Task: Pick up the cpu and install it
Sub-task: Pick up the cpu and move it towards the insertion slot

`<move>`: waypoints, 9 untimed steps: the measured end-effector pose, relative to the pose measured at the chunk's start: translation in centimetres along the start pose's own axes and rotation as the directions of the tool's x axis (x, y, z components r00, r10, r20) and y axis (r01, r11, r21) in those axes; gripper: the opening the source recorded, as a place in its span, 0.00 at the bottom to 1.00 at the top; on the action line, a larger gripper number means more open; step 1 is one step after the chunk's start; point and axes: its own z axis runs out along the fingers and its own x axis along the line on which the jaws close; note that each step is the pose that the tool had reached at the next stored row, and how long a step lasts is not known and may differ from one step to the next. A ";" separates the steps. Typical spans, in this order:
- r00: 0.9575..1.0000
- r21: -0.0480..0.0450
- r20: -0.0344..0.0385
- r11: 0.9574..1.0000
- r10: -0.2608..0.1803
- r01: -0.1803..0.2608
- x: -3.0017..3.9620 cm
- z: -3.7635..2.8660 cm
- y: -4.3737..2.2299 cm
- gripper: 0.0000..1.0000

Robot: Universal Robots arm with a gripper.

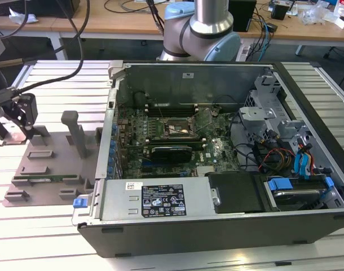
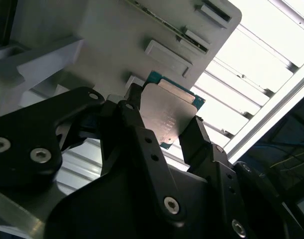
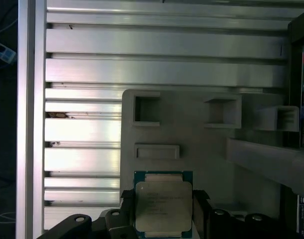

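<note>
the pick-up step seems in hand: the pincer (image 2: 166, 113) is clenched on the cpu (image 3: 163, 204) by two opposite edges, at the grey tray (image 3: 202, 149) on the tabletop (image 3: 82, 129); so flat a chip calls for a level, firm hold.

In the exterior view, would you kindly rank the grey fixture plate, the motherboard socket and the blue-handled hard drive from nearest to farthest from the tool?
1. Grey fixture plate: right under the tool, at the exterior view's left.
2. Motherboard socket: around mid-view.
3. Blue-handled hard drive: far toward the exterior view's right.
</note>
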 end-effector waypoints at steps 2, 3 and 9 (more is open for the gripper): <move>1.000 0.000 0.000 1.000 0.000 0.000 0.00 -0.15 0.00 0.55; 1.000 0.000 0.000 1.000 0.000 0.000 0.00 -0.21 0.00 0.55; 1.000 0.000 0.000 1.000 0.000 0.000 -0.02 -0.62 0.00 0.55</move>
